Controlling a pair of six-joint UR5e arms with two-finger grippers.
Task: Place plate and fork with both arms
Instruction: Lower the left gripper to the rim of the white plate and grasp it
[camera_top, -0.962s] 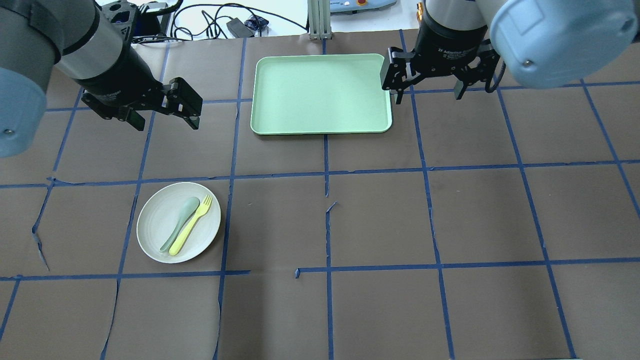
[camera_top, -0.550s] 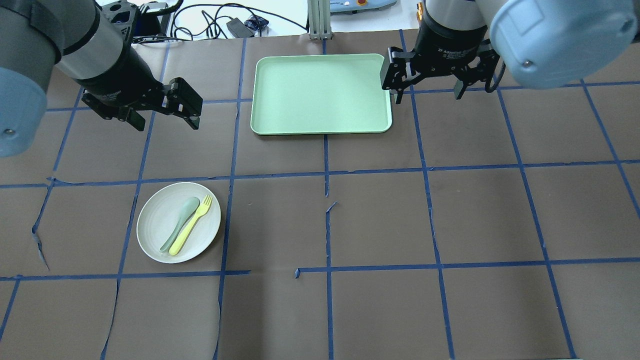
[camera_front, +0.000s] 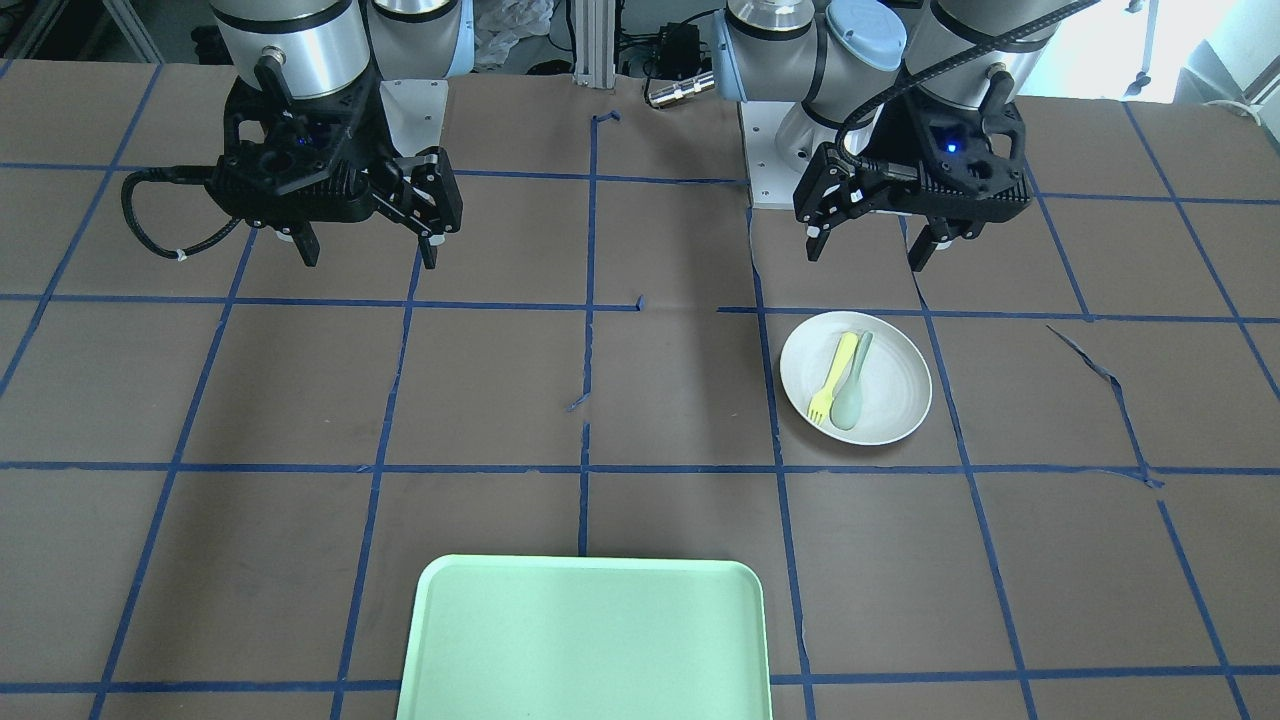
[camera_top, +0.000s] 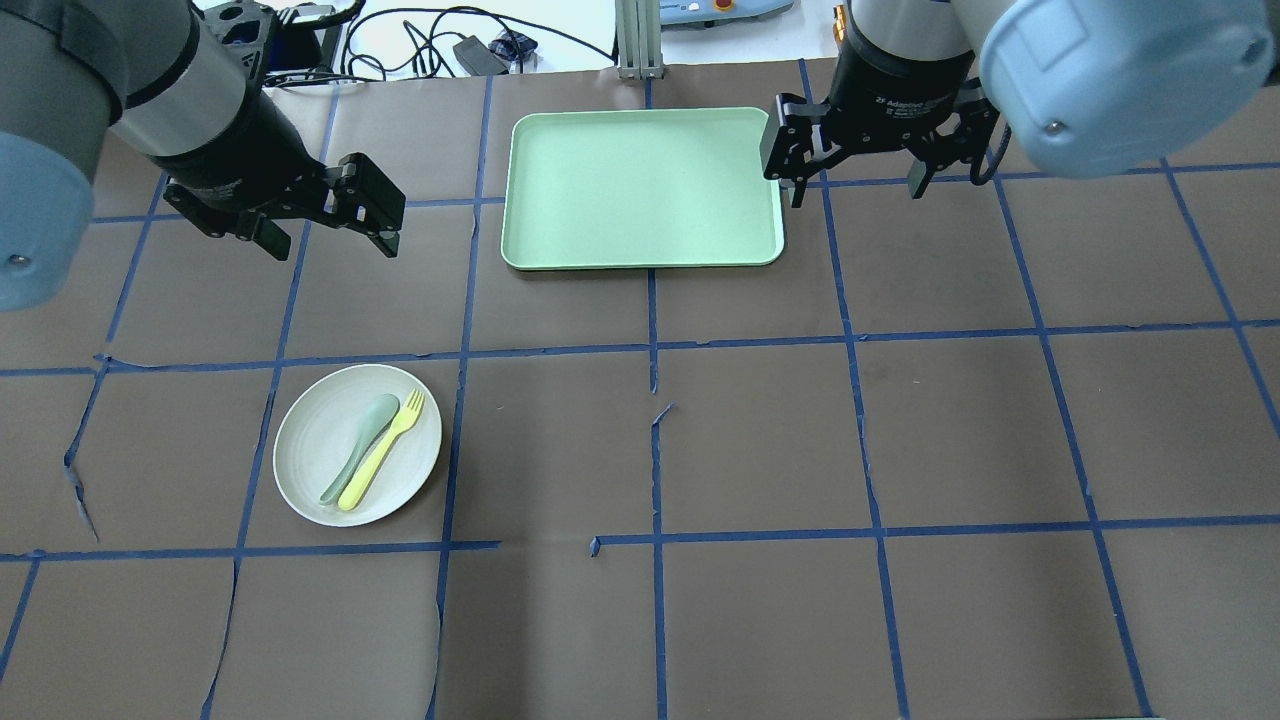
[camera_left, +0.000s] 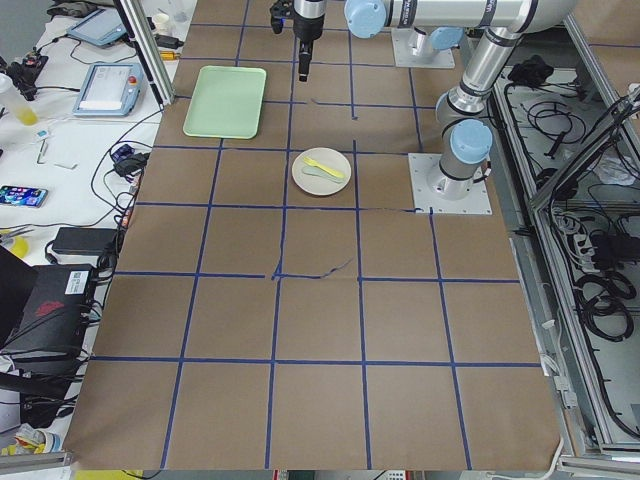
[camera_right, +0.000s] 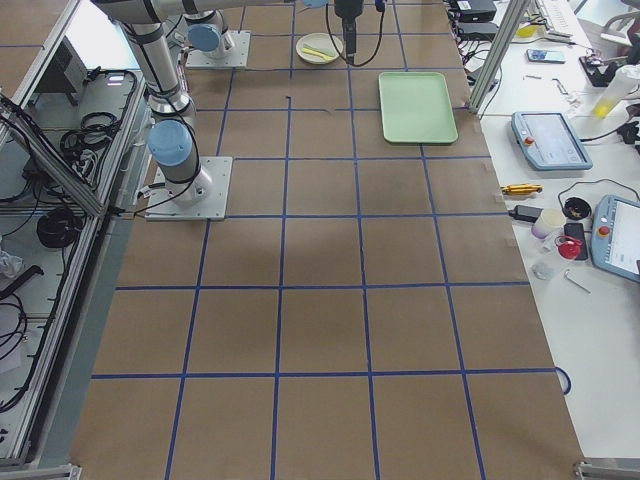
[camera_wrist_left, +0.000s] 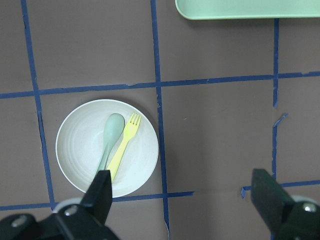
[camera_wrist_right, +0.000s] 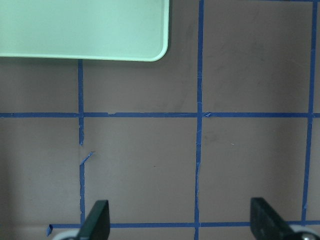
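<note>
The white plate (camera_top: 305, 455) lies on the table's left half, with the yellow fork (camera_top: 381, 450) and a pale grey-green spoon (camera_top: 360, 437) side by side in it. My left gripper (camera_top: 330, 245) hangs open and empty above the table, beyond the plate. In the left wrist view the plate (camera_wrist_left: 80, 150) and fork (camera_wrist_left: 124, 146) lie below the open gripper (camera_wrist_left: 183, 200). My right gripper (camera_top: 856, 195) hangs open and empty by the tray's right edge. In the front view the plate (camera_front: 895, 390) and fork (camera_front: 832, 378) lie in front of the left gripper (camera_front: 865, 255); the right gripper (camera_front: 369, 260) is on the other side.
A light green rectangular tray (camera_top: 640, 185) lies at the far middle of the table, and also shows in the front view (camera_front: 585, 640) and the right wrist view (camera_wrist_right: 80, 30). Blue tape lines cross the brown table cover. Cables and devices lie beyond the far edge.
</note>
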